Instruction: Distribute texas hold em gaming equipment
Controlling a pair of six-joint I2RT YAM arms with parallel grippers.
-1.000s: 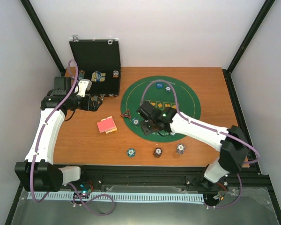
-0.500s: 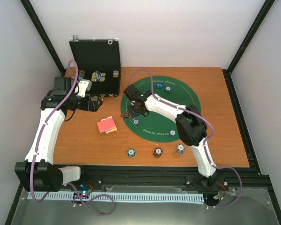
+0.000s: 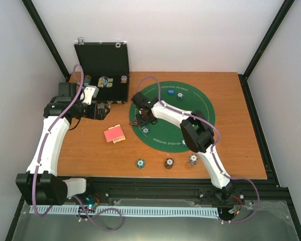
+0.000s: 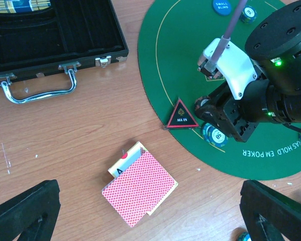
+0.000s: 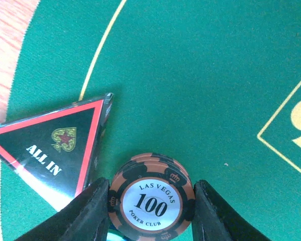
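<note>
Brown striped round poker chip stack [image 5: 151,201], Las Vegas label up, sits clamped in the right gripper [image 5: 153,217]. One of the fingers [image 5: 93,213] presses each side of its rim, low over the round green felt mat [image 5: 190,75] near the mat's edge. Can't tell if it's lifted or resting.

Risks:
- Only the rims are pinched, so lower chips could shear out on a fast move.
- Black red-edged triangular "ALL IN" marker [image 5: 55,145] lies just beside one finger and likely gets dragged if the gripper sweeps that way.

Left gripper [image 4: 150,213] is spread wide and holds nothing. It hovers above the red-backed playing card deck [image 4: 139,188] on the wooden table [image 4: 65,140].
</note>
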